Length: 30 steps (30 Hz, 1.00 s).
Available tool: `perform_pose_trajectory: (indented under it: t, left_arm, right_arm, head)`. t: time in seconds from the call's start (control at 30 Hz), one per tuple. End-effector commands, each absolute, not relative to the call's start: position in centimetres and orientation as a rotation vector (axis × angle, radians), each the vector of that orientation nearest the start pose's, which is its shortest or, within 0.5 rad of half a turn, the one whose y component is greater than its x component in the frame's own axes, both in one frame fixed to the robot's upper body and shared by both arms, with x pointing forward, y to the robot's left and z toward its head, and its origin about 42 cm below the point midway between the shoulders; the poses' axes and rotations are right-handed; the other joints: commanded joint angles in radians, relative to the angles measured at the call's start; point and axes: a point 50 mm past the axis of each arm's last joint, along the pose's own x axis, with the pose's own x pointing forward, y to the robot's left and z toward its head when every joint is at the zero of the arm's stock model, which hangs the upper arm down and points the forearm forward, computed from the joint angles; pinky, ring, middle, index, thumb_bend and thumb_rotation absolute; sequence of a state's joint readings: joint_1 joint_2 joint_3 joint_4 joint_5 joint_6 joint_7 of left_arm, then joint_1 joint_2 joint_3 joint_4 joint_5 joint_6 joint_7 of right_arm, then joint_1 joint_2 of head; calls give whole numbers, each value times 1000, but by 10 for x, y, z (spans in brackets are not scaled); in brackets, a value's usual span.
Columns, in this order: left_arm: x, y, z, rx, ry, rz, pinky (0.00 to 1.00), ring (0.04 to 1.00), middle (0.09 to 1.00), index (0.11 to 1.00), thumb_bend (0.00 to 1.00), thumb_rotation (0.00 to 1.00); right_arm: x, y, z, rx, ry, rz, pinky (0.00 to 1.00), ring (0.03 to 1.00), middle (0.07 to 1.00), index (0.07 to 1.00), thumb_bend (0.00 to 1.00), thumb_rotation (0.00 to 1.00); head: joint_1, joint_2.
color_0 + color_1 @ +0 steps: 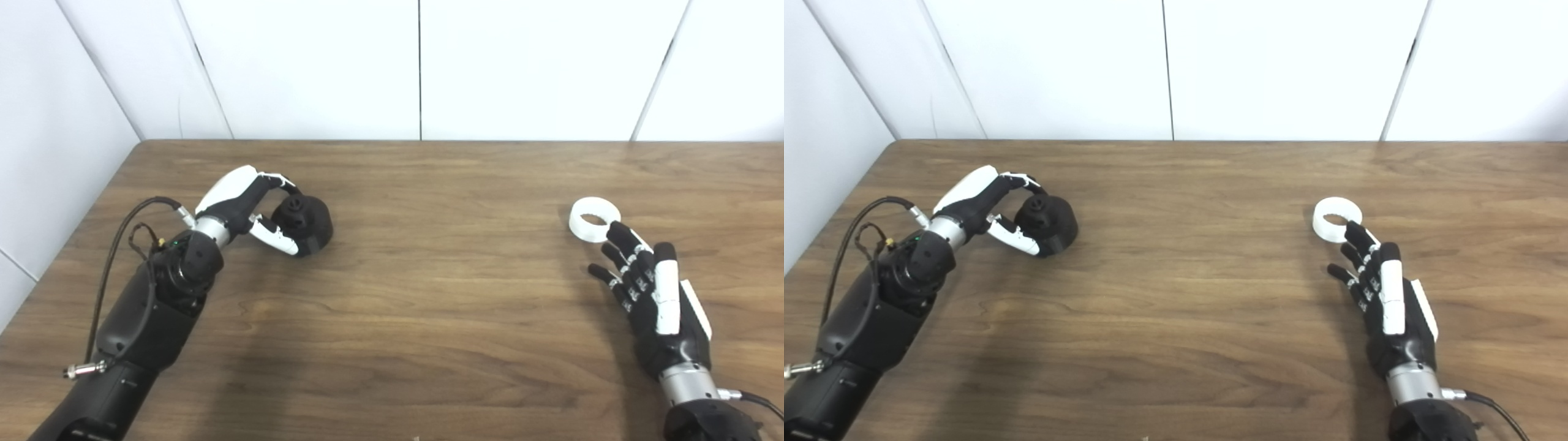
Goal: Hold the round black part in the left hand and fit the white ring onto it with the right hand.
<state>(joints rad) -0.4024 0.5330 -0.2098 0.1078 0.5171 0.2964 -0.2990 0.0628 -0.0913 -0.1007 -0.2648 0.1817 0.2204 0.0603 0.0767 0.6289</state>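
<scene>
The round black part (308, 222) lies on the wooden table (429, 294) at the left, with a small hub on top. My left hand (245, 205) wraps it from the left: fingers curl over its top and the thumb lies against its near side. The white ring (593, 218) lies flat on the table at the right. My right hand (649, 288) is open, fingers stretched out, just near of the ring, with one fingertip at the ring's near edge. It holds nothing. The same scene shows in the right eye view, with the part (1053, 222) and the ring (1335, 218).
White wall panels (419, 67) close off the table at the back and the left. A loose cable (116, 245) loops beside my left forearm. Bare table top lies between the two hands.
</scene>
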Motion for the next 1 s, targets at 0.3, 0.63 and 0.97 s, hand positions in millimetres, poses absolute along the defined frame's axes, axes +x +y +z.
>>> perform_pose_trajectory:
  t: [0.3, 0.63, 0.97]
  left_arm:
    - [400, 305, 213, 1126, 44, -239, 860, 959, 890, 656, 901, 151]
    - [387, 283, 208, 1133, -13, -321, 852, 949, 880, 632, 907, 148]
    - [370, 256, 204, 1150, -13, -436, 873, 966, 900, 654, 882, 165]
  right_arm:
    - [253, -261, 150, 72, -44, 1, 826, 935, 933, 885, 640, 1000]
    - [251, -259, 149, 71, -33, -2, 828, 940, 939, 893, 631, 1000]
    - [250, -257, 150, 65, -27, -2, 831, 939, 940, 896, 635, 1000]
  head:
    - [-1, 7]
    - [-5, 11]
    - [-7, 15]
